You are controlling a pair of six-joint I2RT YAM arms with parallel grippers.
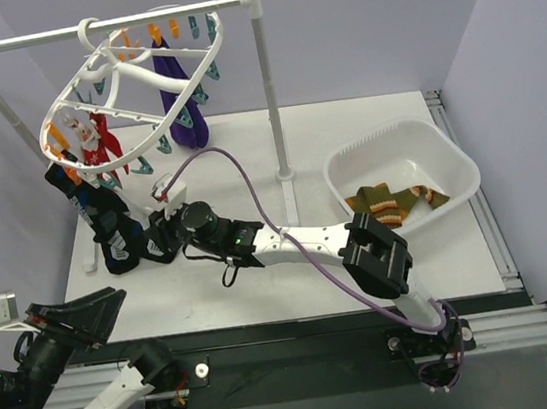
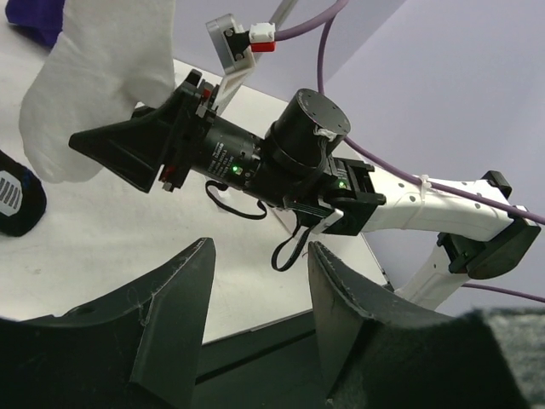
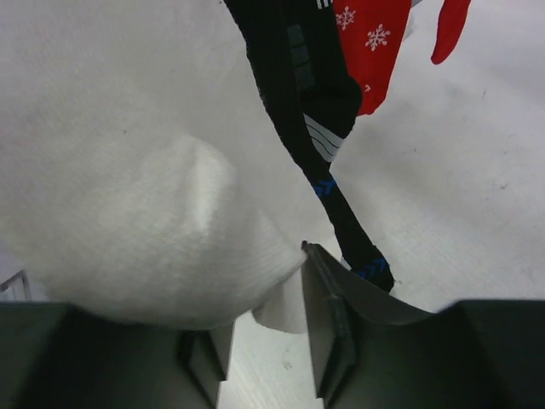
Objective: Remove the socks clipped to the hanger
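I see my right gripper with its jaws closing on the lower end of the white sock. That sock hangs below the hanger, beside the black-navy sock. My left gripper sits by the table's near-left corner, jaws spread wide and empty.

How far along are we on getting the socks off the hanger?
Done: one olive-striped sock lies in the basin.

In hand: the right gripper has the white sock between its fingers; it is not yet clamped.

Left to do: the purple sock, red-and-white sock and black-navy sock hang from the hanger. The left gripper is open and empty.
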